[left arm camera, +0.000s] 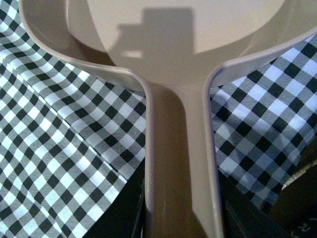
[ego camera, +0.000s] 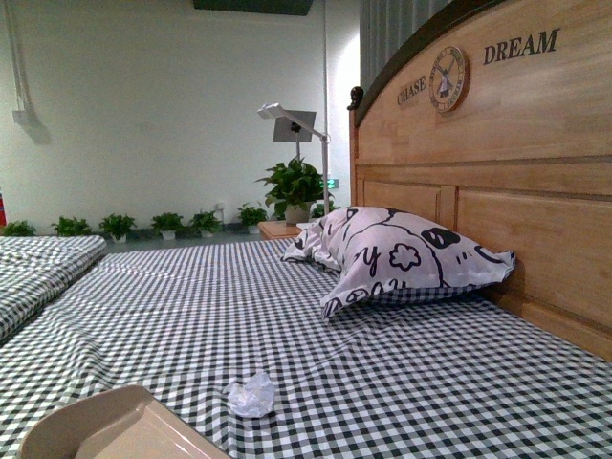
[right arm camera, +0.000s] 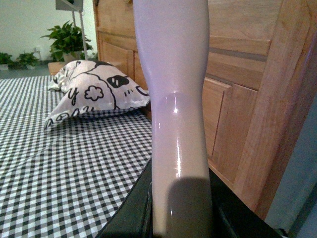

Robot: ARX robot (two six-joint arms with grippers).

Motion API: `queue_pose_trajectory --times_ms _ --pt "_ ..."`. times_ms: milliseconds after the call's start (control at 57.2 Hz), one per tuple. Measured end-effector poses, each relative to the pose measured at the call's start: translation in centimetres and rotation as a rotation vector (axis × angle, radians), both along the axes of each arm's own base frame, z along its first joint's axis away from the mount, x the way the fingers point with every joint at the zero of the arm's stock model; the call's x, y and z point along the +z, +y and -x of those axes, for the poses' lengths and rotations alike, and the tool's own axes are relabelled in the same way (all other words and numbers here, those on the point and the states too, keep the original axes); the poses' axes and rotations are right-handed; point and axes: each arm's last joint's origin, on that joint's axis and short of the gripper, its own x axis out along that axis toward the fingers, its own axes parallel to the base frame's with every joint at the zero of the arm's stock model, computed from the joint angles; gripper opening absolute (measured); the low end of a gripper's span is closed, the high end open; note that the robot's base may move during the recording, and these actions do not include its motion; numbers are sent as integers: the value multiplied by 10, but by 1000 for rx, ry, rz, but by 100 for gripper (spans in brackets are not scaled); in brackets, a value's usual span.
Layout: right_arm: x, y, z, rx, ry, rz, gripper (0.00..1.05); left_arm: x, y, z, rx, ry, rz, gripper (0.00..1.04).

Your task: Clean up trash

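Note:
The trash (ego camera: 252,394), a small crumpled white wad, lies on the checked bedsheet near the front. Just left of it and closer to me, the beige dustpan (ego camera: 115,428) pokes into the front view's lower left corner. In the left wrist view my left gripper (left arm camera: 181,218) is shut on the dustpan handle (left arm camera: 179,158), and the pan's empty tray (left arm camera: 168,29) is held above the sheet. My right gripper (right arm camera: 181,218) is shut on the pale brush handle (right arm camera: 176,99), which stands upright; the bristles are out of view. Neither gripper shows in the front view.
A white pillow (ego camera: 402,253) with black cartoon prints leans against the wooden headboard (ego camera: 497,163) on the right. The black-and-white checked sheet (ego camera: 411,373) covers the bed. A second bed (ego camera: 38,263) lies to the left; potted plants (ego camera: 292,186) and a lamp stand beyond.

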Motion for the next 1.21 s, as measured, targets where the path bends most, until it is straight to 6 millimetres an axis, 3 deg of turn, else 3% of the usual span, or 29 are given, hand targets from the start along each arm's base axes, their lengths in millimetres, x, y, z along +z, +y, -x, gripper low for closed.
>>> queue_pose_trajectory --times_ms 280,437,594,716,856,961,1101,1205 --pt "0 0 0 2 4 -2 20 -1 0 2 -4 20 -2 27" --pt "2 0 -22 94 278 36 20 -1 0 2 -4 20 -2 27" --pt "1 5 -77 201 370 56 20 -1 0 2 -6 19 -3 27" --pt "0 19 -134 288 397 83 20 -1 0 2 -6 19 -3 27" --pt "-10 43 -194 389 411 94 20 -1 0 2 -7 20 -3 27" --pt "-29 70 -243 461 456 127 20 -1 0 2 -7 20 -2 27" --pt "-57 100 -283 463 493 199 20 -1 0 2 -7 20 -2 27" --pt "-75 116 -301 458 510 236 20 -1 0 2 -7 20 -2 27"
